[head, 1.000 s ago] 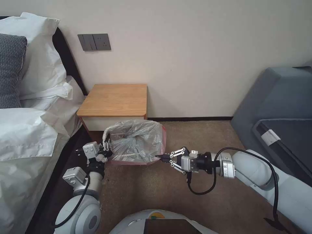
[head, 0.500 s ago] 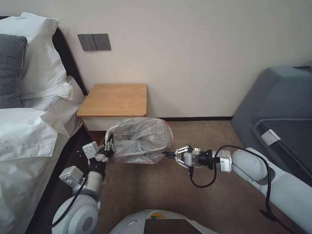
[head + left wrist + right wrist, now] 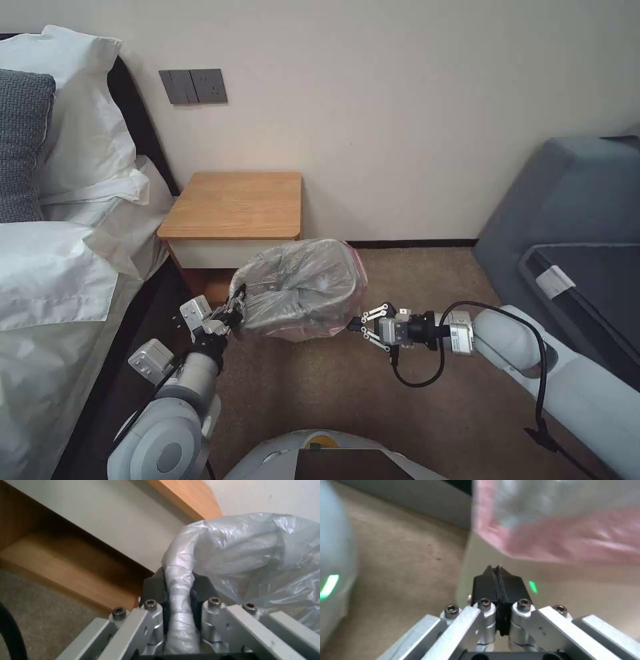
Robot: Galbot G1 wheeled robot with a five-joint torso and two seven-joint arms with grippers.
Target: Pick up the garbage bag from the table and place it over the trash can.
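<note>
The garbage bag hangs from my left gripper, over the trash can in front of the table. My left gripper is shut on a twisted strip of the garbage bag at its left edge. At the lower right edge, my right gripper is also shut, with nothing at its tips. The right wrist view shows the bag's pink rim above a cream wall that looks like the trash can. In the head view the bag covers the can.
A bed with white pillows runs along the left, close to my left arm. On the right stands a grey upholstered seat. Open carpet lies between me and the bag. The wall is right behind the table.
My left gripper has carried the bag to the right, and it now bulges rounder. My left arm has swung in toward the bag.
</note>
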